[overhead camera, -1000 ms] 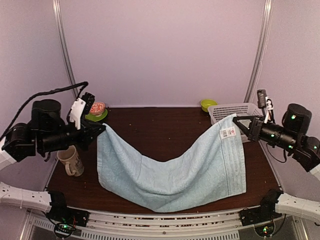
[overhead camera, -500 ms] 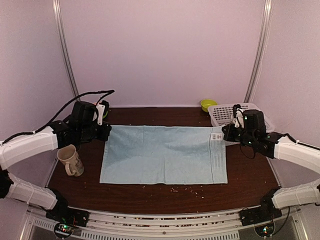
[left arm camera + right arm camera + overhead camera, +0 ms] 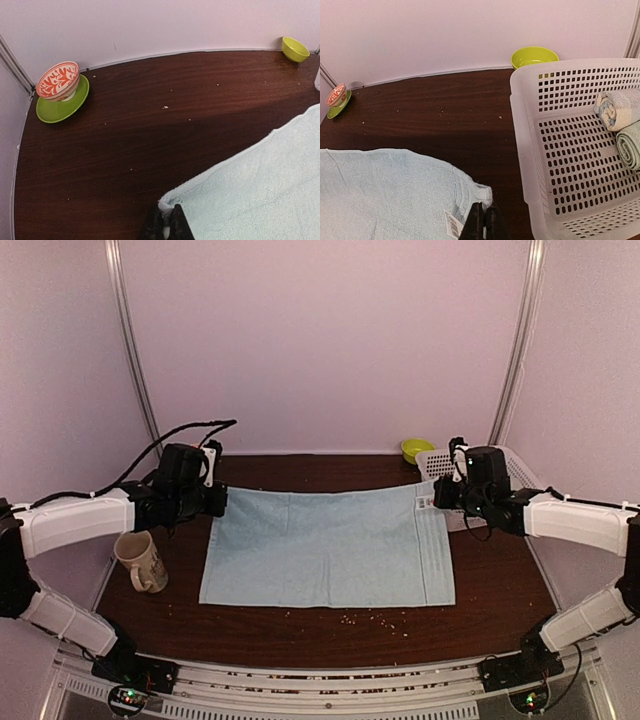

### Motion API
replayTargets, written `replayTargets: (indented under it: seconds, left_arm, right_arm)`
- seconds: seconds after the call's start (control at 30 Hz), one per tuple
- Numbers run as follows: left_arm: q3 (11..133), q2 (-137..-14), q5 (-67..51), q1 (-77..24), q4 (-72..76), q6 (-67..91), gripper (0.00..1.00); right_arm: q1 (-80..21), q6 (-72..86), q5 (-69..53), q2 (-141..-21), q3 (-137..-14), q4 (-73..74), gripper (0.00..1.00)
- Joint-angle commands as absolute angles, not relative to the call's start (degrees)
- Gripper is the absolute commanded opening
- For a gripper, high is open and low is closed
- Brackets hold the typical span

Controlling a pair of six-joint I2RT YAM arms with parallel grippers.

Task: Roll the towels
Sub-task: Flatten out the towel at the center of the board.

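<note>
A light blue towel (image 3: 325,548) is held spread out over the dark table, with a small white label near its far right corner. My left gripper (image 3: 212,502) is shut on the towel's far left corner (image 3: 172,204). My right gripper (image 3: 437,496) is shut on the far right corner (image 3: 482,196). Both corners are pinched between the fingertips, well above the table. A rolled pale green towel (image 3: 629,145) and a rolled blue-and-cream cloth (image 3: 615,107) lie in the white basket (image 3: 560,165).
The white basket (image 3: 448,462) stands at the back right, close to my right gripper. A yellow-green bowl (image 3: 416,449) is behind it. A red-patterned bowl on a green saucer (image 3: 60,87) sits back left. A mug (image 3: 138,562) stands at the left edge.
Both arms have lowered the towel from a hanging sag to being held spread out over the table, then moved slightly farther back, still gripping the far corners.
</note>
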State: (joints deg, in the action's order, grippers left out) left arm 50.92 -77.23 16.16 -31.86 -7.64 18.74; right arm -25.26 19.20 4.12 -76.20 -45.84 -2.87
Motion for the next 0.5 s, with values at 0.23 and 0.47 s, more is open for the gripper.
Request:
replayTargets:
  seconds: [0.23, 0.47]
  left_arm:
    - [44.29, -67.76, 13.69, -29.01, -3.71, 21.40, 0.00]
    - [39.73, -64.81, 9.30, -29.09, -2.18, 21.92, 0.00]
  right_arm:
    - [-26.19, 15.48, -1.67, -75.19, -44.14, -8.91, 0.00]
    - [-28.70, 14.83, 0.14, -71.86, -40.81, -9.64, 0.00]
